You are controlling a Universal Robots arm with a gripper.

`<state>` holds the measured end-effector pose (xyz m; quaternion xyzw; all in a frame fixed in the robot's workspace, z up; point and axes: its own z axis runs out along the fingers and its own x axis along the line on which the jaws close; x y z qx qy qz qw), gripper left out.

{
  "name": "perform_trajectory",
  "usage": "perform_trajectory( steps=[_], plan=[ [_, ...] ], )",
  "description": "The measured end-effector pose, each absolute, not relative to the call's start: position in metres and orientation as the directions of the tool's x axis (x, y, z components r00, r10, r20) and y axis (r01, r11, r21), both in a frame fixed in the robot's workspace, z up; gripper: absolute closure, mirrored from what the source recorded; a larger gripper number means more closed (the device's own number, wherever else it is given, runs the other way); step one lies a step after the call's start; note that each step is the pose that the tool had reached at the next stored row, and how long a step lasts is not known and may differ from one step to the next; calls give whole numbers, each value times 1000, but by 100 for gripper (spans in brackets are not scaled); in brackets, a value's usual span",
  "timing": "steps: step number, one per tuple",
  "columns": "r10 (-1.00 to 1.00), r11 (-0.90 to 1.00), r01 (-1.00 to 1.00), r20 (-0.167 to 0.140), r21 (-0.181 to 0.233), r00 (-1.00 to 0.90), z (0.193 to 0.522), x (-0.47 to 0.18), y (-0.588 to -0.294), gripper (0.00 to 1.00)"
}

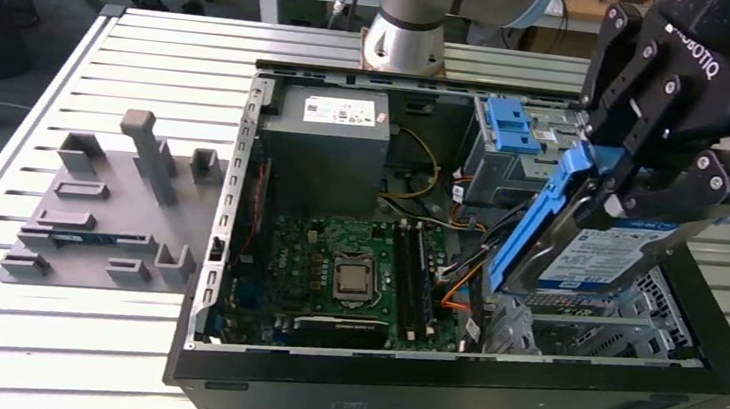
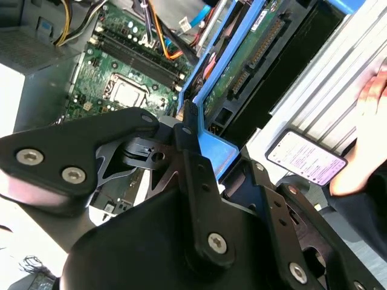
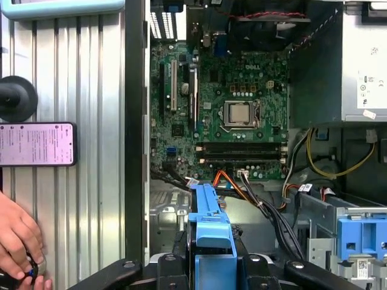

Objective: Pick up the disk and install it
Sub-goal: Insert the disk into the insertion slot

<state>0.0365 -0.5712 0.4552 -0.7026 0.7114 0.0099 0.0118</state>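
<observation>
i hold the disk [image 1: 596,249] tight in my gripper [image 1: 641,196]. my fingers [image 3: 180,257] are clamped on its blue bracket [image 3: 210,232], one on each side, near the top end of the disk.

the disk is up in the air and tilted. it is at the exterior view's right, over the open computer case [image 1: 454,399]. its label faces out. its low end dips down into the case, next to the orange cables [image 3: 233,181]. i cannot tell if it touches anything down there.

right under the disk is a bare metal rack [image 1: 622,325]. behind it, higher in the frame, is the silver cage with the blue latch [image 1: 512,138]. the green motherboard [image 1: 346,263] is in the middle of the case, and the grey power supply box [image 1: 332,131] is above it in the frame.

far off at the exterior view's left, a grey plastic holder [image 1: 110,210] sits on the slatted table [image 1: 56,356].

in the first wrist view a phone [image 3: 37,144] lies on the table by the case, and a person's hand [image 3: 18,241] is near it.

so the picking up part looks done. the putting in part is not done yet, i think, as the disk is not in any slot.
</observation>
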Motion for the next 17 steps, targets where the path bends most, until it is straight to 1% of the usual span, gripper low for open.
perform_trajectory(
  steps=[17],
  plan=[
    [-999,12,-1000,-31,-3,-12,446,71,-571,64]
  ],
)
